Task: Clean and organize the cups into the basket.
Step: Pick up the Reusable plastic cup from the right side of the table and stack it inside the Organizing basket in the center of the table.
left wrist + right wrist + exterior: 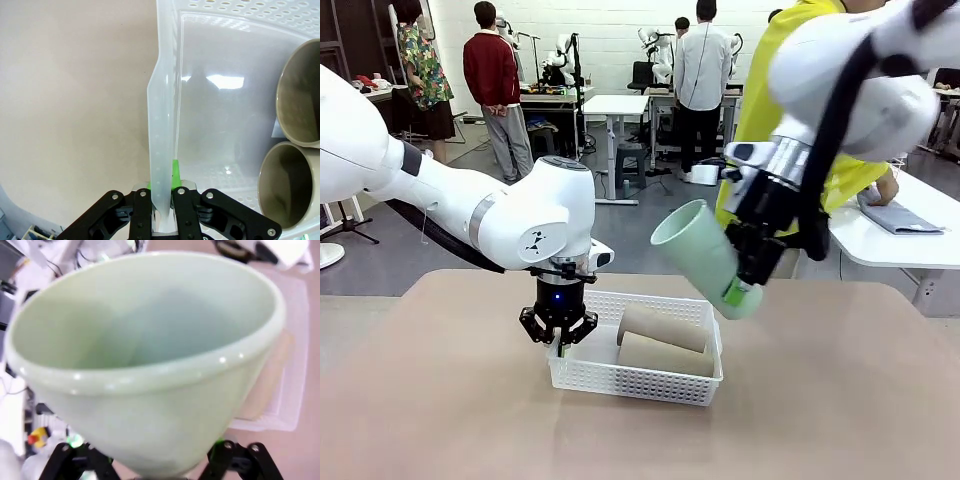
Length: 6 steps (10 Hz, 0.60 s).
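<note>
**Above the basket's right end, the last cup hangs ready**

At the centre of the front view, the green cup [705, 255] is in the air, tilted with its open mouth up and to the left and its base down and to the right. The right arm's fingers [752, 262] grip it near the base. It sits just over the right end of the basket [630, 383] and does not touch it.

Lower in the frame, two brown cups [663, 325] lie on their sides in the basket's right half, side by side and touching. The left half is bare.

By my reading, two of the three cups are stowed. What is left is to lower the green one in, most likely into the bare left half, and let go.

At the basket's left wall, the left arm's fingers [183, 215] are closed on the rim, pinching the thin plastic from both sides and holding the basket steady on the worktop [840, 400].

No brand, label or lettering can be read on the cups or the basket. A dark mark on the left arm's joint is too small to make out.
</note>
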Each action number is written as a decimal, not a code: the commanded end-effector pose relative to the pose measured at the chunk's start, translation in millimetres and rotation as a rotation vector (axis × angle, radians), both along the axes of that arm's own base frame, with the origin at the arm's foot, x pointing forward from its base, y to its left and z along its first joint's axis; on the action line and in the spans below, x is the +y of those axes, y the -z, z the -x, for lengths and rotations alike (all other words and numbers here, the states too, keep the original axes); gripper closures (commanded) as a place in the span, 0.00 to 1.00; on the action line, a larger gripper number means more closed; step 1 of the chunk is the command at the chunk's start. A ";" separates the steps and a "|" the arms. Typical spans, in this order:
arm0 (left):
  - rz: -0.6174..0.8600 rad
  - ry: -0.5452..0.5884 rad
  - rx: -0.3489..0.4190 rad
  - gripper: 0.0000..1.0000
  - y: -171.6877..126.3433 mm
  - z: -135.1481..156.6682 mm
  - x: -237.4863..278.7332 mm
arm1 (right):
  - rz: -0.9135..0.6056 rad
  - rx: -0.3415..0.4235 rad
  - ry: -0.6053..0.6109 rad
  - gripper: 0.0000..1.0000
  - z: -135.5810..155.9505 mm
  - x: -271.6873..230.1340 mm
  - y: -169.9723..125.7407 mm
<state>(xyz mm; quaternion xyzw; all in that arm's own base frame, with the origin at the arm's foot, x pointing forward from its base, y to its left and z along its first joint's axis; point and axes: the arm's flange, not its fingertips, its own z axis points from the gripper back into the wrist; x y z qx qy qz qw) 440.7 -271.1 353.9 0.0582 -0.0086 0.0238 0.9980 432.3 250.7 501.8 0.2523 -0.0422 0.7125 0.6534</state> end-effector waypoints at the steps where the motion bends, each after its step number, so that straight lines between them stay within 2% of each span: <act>1: -0.008 0.007 0.007 1.00 3.1 1.2 2.5 | 0.174 0.032 0.004 0.20 -37.3 20.0 10.8; 2: -0.008 0.007 0.007 1.00 3.1 1.2 2.5 | 0.240 0.023 0.007 0.20 -40.5 34.8 21.0; 3: -0.008 0.007 0.007 1.00 3.1 1.2 2.5 | 0.312 -0.017 0.036 0.20 -44.2 47.2 32.8; 6: -0.008 0.007 0.007 1.00 3.1 1.2 2.5 | 0.341 -0.086 0.009 0.20 -40.8 77.5 60.0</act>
